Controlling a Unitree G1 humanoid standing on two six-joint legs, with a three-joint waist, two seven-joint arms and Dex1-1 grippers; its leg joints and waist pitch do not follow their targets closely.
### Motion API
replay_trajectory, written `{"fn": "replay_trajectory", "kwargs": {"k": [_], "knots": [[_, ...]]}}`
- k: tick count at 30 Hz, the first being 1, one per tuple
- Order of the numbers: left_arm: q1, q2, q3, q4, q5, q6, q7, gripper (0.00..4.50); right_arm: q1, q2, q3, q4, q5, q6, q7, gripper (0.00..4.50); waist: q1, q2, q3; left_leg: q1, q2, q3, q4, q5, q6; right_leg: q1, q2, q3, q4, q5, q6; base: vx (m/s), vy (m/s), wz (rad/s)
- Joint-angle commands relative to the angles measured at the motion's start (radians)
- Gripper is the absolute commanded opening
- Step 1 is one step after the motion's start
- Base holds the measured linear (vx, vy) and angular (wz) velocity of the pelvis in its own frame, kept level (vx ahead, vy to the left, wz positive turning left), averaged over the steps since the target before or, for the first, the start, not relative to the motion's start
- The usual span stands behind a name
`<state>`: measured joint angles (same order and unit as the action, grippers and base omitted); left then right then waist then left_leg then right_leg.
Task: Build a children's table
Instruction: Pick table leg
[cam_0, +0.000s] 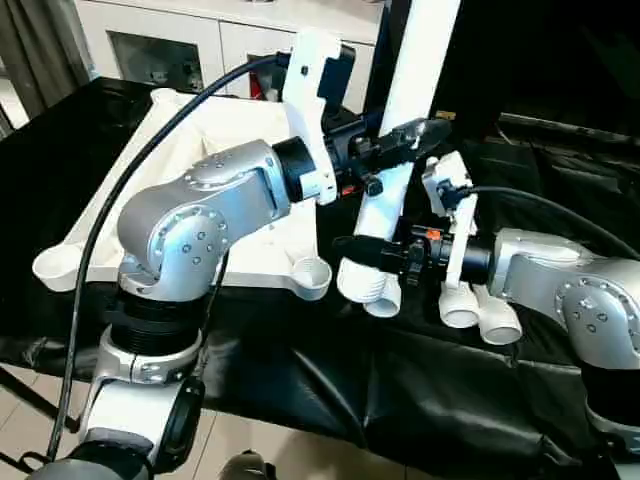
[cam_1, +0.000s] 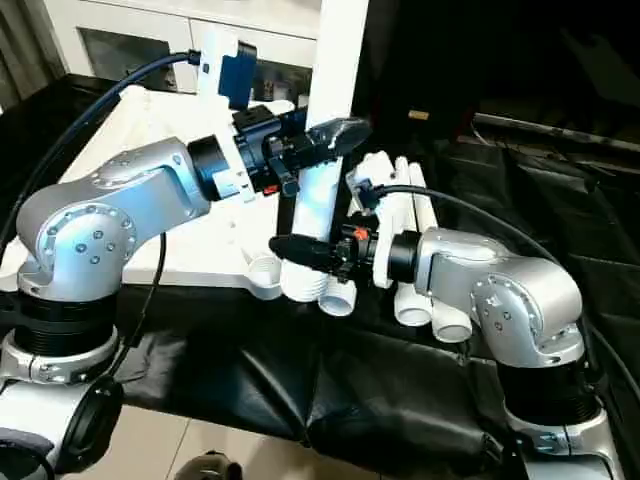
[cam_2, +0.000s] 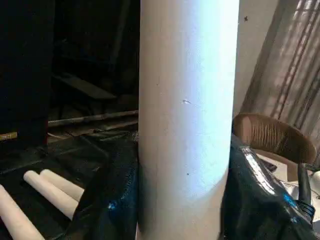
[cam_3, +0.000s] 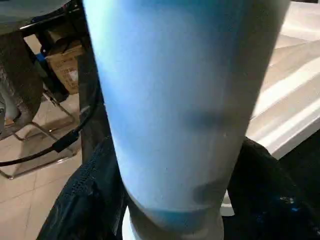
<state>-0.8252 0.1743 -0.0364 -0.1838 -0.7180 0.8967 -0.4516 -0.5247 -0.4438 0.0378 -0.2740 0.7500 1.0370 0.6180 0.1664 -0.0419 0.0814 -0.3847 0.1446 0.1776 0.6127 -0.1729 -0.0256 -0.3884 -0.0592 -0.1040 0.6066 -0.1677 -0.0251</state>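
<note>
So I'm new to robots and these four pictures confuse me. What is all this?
It's a humanoid robot seen through its own cameras. Two pictures come from its head, looking down over its silver arms; the other two look along each wrist's fingers. On a black-covered surface lies a white tabletop, upside down, with spare legs beside it. Both grippers hold one white leg nearly upright: the left gripper higher up, the right gripper near its threaded end. That leg is the big white tube in both wrist pictures.
</note>
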Motion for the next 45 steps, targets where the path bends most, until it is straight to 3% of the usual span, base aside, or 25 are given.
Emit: {"fn": "replay_trajectory", "kwargs": {"k": [1,22,31,39,41,45], "knots": [[-0.014,-0.002,0.003,-0.014,-0.009,0.008,-0.006,1.82,-0.001,-0.001,-0.02,-0.02,0.008,0.003,-0.003,2.87,-0.003,0.002,-0.082,0.025,0.095,-0.048,-0.076,-0.222,-0.056,0.04,-0.123,0.07,-0.09,-0.4,-0.051,0.0,0.0,0.0],[-0.01,-0.004,0.0,-0.022,-0.015,0.017,-0.013,1.82,0.005,-0.002,-0.028,-0.022,0.011,0.002,-0.009,2.87,-0.002,0.005,-0.083,0.025,0.095,-0.049,-0.076,-0.229,-0.058,0.041,-0.124,0.069,-0.092,-0.41,-0.048,0.0,0.0,0.0],[-0.006,-0.007,-0.001,-0.026,-0.018,0.021,-0.014,1.82,0.007,0.003,-0.033,-0.019,0.011,-0.003,-0.014,2.08,-0.003,0.005,-0.083,0.026,0.095,-0.048,-0.076,-0.23,-0.058,0.04,-0.123,0.07,-0.09,-0.395,-0.057,0.0,0.0,0.0],[0.0,-0.011,0.002,-0.029,-0.013,0.023,0.0,1.82,0.012,0.009,-0.035,-0.018,0.01,-0.008,-0.018,1.93,-0.002,0.004,-0.082,0.025,0.095,-0.048,-0.076,-0.227,-0.057,0.041,-0.124,0.07,-0.091,-0.409,-0.052,0.0,0.0,0.0],[-0.002,-0.032,0.029,-0.011,-0.03,0.031,0.025,2.52,0.013,0.012,-0.035,-0.018,0.01,-0.011,-0.021,1.92,-0.002,0.003,-0.082,0.024,0.094,-0.047,-0.075,-0.227,-0.057,0.041,-0.125,0.069,-0.093,-0.416,-0.052,0.0,0.0,0.0],[0.002,-0.034,0.048,-0.017,-0.051,0.035,0.019,2.65,0.015,0.021,-0.039,-0.018,0.009,-0.018,-0.029,1.91,-0.003,0.003,-0.082,0.026,0.095,-0.048,-0.075,-0.234,-0.057,0.039,-0.124,0.068,-0.094,-0.421,-0.053,0.0,0.0,0.0]]}}
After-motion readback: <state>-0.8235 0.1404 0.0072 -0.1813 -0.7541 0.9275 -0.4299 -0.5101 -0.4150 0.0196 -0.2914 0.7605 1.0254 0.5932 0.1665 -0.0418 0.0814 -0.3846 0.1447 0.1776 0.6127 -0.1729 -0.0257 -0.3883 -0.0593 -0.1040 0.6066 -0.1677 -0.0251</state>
